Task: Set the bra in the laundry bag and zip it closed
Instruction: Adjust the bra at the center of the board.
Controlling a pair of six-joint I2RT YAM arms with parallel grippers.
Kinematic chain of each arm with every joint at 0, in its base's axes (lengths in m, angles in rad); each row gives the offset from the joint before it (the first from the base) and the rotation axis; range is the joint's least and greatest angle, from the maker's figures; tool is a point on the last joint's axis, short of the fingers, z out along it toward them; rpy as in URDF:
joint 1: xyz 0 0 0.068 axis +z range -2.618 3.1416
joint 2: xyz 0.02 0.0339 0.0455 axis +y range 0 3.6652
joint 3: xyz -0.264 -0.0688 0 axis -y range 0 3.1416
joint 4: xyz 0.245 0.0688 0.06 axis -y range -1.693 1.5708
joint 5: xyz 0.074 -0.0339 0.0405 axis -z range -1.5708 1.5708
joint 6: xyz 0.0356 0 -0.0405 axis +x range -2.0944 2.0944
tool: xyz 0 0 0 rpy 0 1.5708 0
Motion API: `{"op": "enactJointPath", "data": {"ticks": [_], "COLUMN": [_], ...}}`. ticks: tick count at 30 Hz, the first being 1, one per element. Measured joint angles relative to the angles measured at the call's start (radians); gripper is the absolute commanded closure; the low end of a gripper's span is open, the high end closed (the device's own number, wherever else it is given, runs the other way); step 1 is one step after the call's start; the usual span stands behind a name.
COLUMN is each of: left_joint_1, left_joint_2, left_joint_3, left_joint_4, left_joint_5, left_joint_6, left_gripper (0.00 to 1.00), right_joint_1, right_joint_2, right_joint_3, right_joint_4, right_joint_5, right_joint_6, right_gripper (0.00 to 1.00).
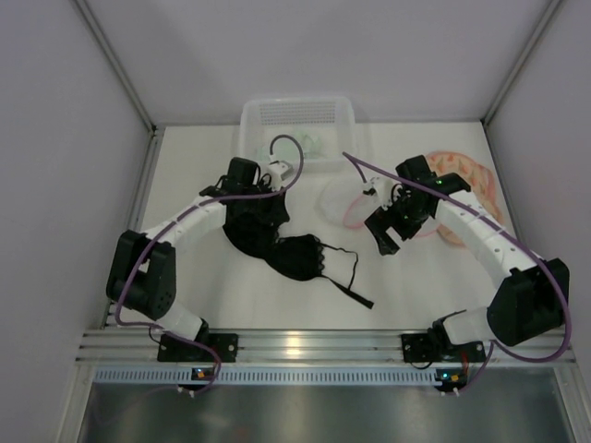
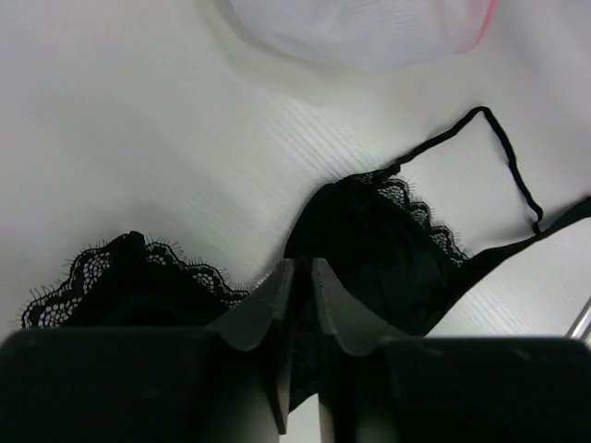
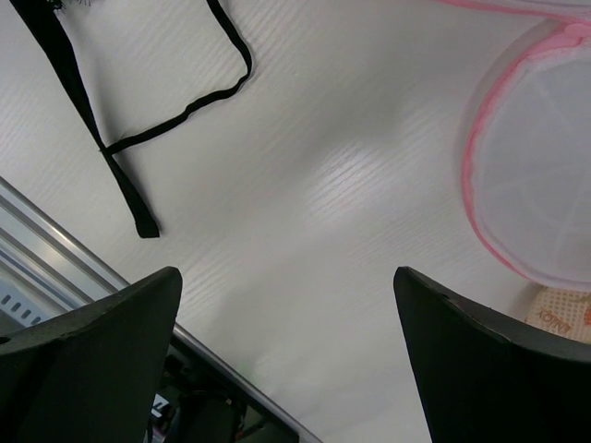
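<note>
The black lace bra point(image 1: 294, 255) lies on the white table left of centre, its straps point(image 1: 349, 277) trailing toward the front. My left gripper point(image 1: 261, 219) is nearly shut but empty above the bra's fabric between the two cups; in the left wrist view its fingers point(image 2: 297, 277) hover over the black cloth point(image 2: 379, 249). The white mesh laundry bag with pink trim point(image 1: 346, 201) lies at centre back, seen also in the left wrist view point(image 2: 360, 28) and the right wrist view point(image 3: 545, 166). My right gripper point(image 1: 386, 233) hovers open and empty just in front of the bag, above bare table point(image 3: 286, 277).
A clear plastic basket point(image 1: 297, 125) stands at the back centre, close behind the left gripper. A patterned orange-and-white cloth point(image 1: 471, 189) lies at the right under the right arm. A bra strap point(image 3: 138, 138) shows in the right wrist view. The metal rail point(image 1: 305, 346) marks the front edge.
</note>
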Motion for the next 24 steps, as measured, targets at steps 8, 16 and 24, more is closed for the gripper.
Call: {"op": "enactJointPath", "data": {"ticks": [8,16,24], "left_joint_1": [-0.055,-0.157,-0.440], "left_joint_2": [0.056,-0.119,-0.143], "left_joint_3": [0.072,0.113,0.090], "left_joint_4": [-0.031,-0.082,-0.134], "left_joint_5": [-0.010,0.017,0.029], "left_joint_6": [0.030,0.116,0.248], "left_gripper": [0.54,0.54,0.54], "right_joint_1": [-0.011,-0.150,-0.476], "right_joint_2": [-0.023,-0.079,-0.082], "right_joint_3": [-0.002,-0.021,0.013], "right_joint_4": [-0.003,-0.035,-0.083], "right_joint_5": [0.012,-0.071,-0.290], "right_joint_6": [-0.009,-0.009,0.048], "right_gripper": [0.01,0.01,0.01]}}
